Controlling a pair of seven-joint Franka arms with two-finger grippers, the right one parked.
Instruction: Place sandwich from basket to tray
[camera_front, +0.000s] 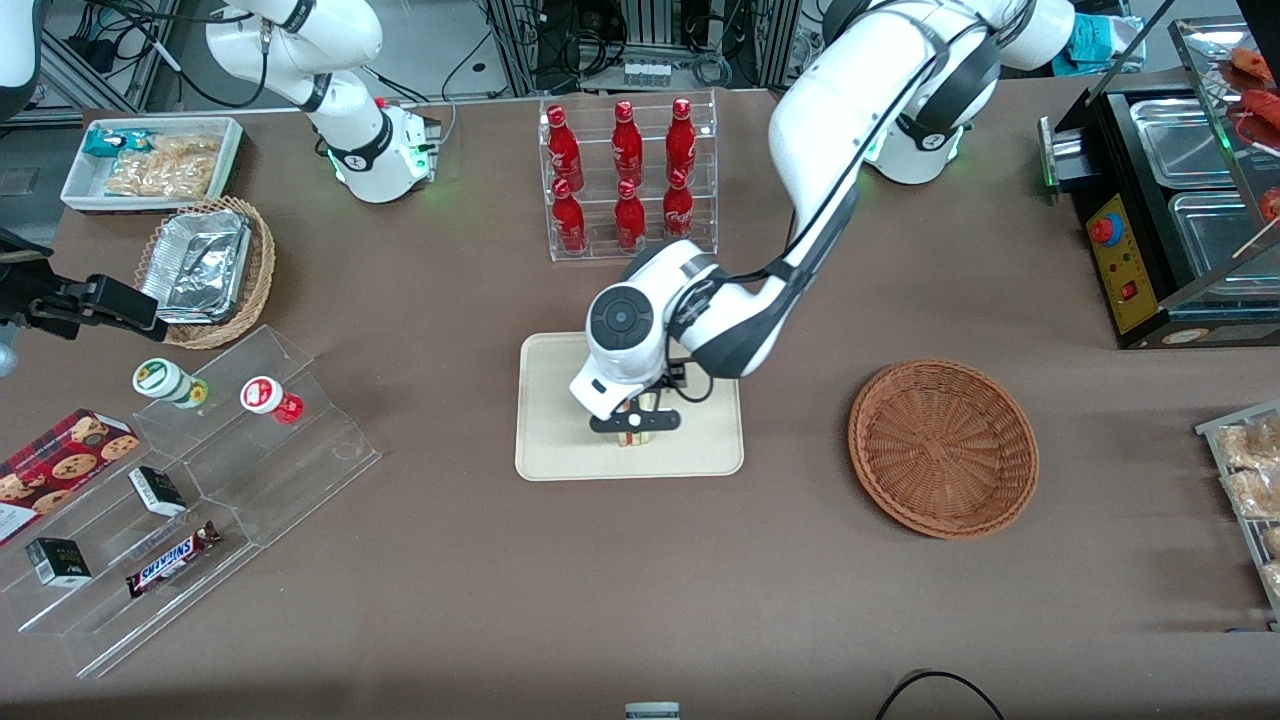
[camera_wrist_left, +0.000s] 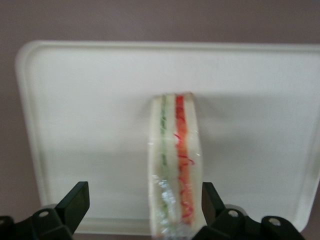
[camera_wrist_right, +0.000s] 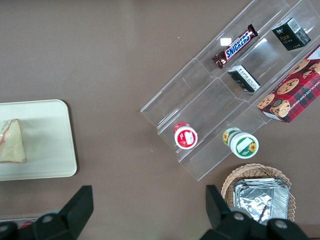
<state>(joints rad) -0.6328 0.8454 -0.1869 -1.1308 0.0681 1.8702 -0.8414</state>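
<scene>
The sandwich (camera_wrist_left: 175, 170), a white bread wedge with red and green filling in clear wrap, rests on the cream tray (camera_wrist_left: 90, 100). My left gripper (camera_wrist_left: 144, 194) is low over the tray and open. One finger (camera_wrist_left: 77, 200) stands well clear of the sandwich and the other (camera_wrist_left: 210, 197) is right beside it. In the front view the gripper (camera_front: 634, 424) is over the tray (camera_front: 560, 440), with the sandwich (camera_front: 634, 438) under it. The reddish-brown basket (camera_front: 943, 447) lies empty toward the working arm's end. The parked wrist view also shows the sandwich (camera_wrist_right: 12, 142) on the tray (camera_wrist_right: 50, 140).
A clear rack of red bottles (camera_front: 627, 175) stands farther from the camera than the tray. A clear stepped display with snacks (camera_front: 180, 500) and a tan basket with foil containers (camera_front: 205, 270) lie toward the parked arm's end. A black food warmer (camera_front: 1170, 200) stands toward the working arm's end.
</scene>
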